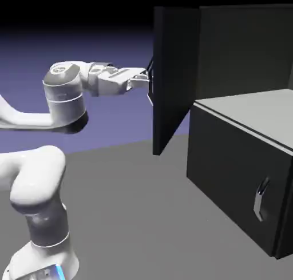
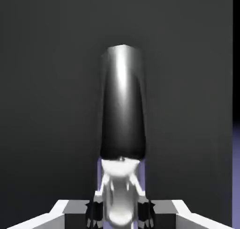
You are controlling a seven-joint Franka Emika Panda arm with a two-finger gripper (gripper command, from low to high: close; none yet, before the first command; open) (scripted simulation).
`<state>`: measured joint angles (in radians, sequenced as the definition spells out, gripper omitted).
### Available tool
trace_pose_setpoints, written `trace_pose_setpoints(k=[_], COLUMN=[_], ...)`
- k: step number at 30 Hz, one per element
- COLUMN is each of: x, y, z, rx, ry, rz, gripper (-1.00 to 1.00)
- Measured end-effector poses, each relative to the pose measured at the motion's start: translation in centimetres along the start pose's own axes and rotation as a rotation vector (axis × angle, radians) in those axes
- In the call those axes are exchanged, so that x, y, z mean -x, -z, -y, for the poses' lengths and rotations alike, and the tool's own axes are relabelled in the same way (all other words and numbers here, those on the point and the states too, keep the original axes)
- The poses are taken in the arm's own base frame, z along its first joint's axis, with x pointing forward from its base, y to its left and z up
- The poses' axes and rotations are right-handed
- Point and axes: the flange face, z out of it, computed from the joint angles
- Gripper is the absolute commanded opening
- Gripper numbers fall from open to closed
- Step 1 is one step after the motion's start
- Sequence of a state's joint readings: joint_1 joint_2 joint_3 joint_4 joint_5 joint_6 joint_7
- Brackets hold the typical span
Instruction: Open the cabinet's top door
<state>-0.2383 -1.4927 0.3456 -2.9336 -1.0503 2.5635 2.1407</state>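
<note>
While the top door (image 1: 174, 73) stands swung out from the cabinet (image 1: 232, 173), the claw (image 2: 120, 215) is clamped on its handle (image 2: 122, 106). In the exterior view, the door lies at 1 o'clock from the centre, with its free edge toward the arm (image 1: 64, 93) and the upper compartment exposed behind it. The claw meets the handle near 12 o'clock; the arm's base (image 1: 43, 259) is at 7 o'clock. The pale shelf (image 1: 249, 110) lies between 2 and 3 o'clock, above the closed lower door (image 1: 229, 164), whose own handle (image 1: 258, 201) is at 4 o'clock. In the hand view, the black door panel fills most of the field; the black-and-silver handle runs from 6 o'clock toward 12, its near end between the fingertips. A strip of blue-violet backdrop (image 2: 236, 176) shows at 4 o'clock.
</note>
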Motion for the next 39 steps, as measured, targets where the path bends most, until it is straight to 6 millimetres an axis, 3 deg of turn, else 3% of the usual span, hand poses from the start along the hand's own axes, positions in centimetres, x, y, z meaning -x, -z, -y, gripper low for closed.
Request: trace_pose_setpoints(k=[12,24,31,39], x=[2.8,8.3,11.7,15.5], y=[9.8,20.7,25.1,28.9], z=[3.0,8.6,12.1,15.9], rx=[0.149,0.337,0.428,0.519], ry=[-0.006,-0.006,-0.006,-0.006], rz=[-0.143,-0.328,-0.419,-0.509], gripper=[-1.0,-1.0,-1.0,-1.0])
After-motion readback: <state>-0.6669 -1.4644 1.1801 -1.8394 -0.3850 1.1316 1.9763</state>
